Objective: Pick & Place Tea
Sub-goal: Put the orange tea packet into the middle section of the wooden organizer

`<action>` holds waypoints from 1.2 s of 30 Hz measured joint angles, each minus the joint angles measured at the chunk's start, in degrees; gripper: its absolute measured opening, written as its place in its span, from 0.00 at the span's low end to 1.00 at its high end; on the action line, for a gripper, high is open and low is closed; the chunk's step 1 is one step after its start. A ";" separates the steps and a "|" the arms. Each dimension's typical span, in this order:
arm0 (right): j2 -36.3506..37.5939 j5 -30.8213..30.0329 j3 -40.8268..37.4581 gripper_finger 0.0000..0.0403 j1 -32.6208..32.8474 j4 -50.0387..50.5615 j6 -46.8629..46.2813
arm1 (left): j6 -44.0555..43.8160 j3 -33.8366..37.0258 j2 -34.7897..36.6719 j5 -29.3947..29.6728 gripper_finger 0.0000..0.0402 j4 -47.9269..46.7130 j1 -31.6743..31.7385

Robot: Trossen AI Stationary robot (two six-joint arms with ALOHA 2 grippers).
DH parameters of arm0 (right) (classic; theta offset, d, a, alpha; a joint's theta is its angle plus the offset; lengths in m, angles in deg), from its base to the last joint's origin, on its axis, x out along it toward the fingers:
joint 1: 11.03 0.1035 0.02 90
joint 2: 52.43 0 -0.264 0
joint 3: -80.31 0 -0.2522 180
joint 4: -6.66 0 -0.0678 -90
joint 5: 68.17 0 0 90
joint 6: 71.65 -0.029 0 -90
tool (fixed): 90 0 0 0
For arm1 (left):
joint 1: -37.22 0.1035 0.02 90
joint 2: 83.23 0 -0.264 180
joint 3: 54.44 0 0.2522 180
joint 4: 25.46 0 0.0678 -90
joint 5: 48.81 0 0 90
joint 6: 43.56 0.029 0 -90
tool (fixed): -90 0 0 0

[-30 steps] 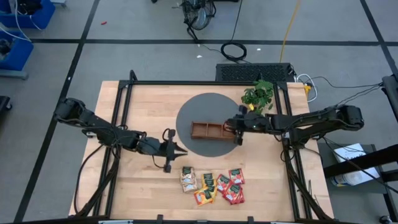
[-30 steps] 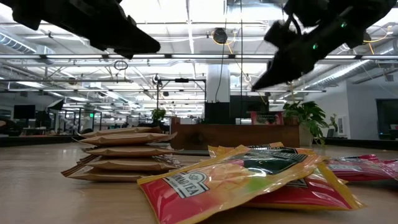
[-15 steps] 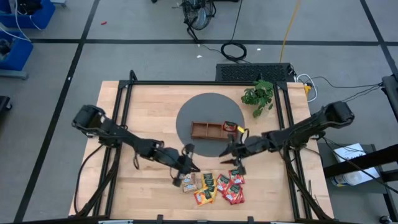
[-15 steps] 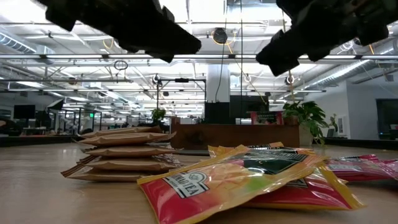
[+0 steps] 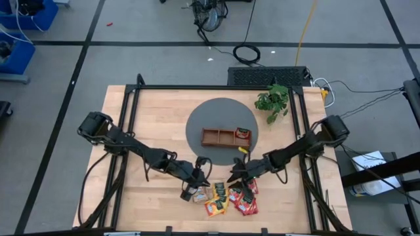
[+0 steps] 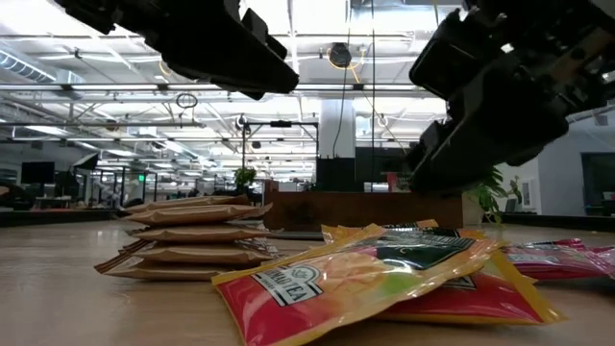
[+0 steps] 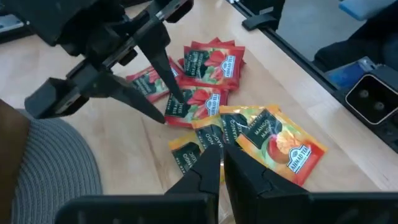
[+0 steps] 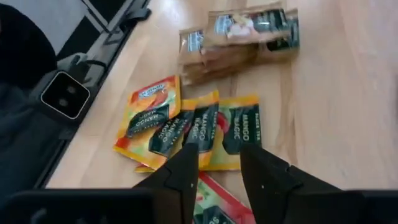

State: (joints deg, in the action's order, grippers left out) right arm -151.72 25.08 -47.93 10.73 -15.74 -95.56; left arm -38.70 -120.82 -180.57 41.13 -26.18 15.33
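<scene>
The tea lies in a loose cluster close to the near edge of the surface, roughly midway along it, with bare wood open toward both near corners. Farther back, the brown tray sits on a grey round mat, well apart from the sachets, and a green plant stands near the far right corner.

The sachets are small flat squares: a beige stack on the left of the cluster, orange-yellow mango ones in the middle, red ones on the right. They overlap and lie flat, turned at mixed angles, so no common axis shows.

The left hand hovers over the cluster's left part, fingers together, holding nothing. The right hand hovers over the right part, fingers apart, empty.
</scene>
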 joint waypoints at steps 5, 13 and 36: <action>-2.08 4.49 2.57 0.37 -0.28 1.83 -5.38 | 0.19 0.02 0.00 0.00 0.08 -1.64 0.00; -2.02 4.48 3.75 0.40 -0.26 8.12 -7.53 | 0.85 0.02 0.00 0.00 0.02 -1.83 0.00; -6.61 5.85 6.45 0.40 -0.37 6.49 -8.59 | 1.73 0.04 0.00 0.11 0.16 -2.28 0.07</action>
State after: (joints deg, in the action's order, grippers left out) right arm -158.33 30.93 -41.48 10.36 -9.25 -104.16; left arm -36.97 -120.78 -180.57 41.24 -28.46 15.40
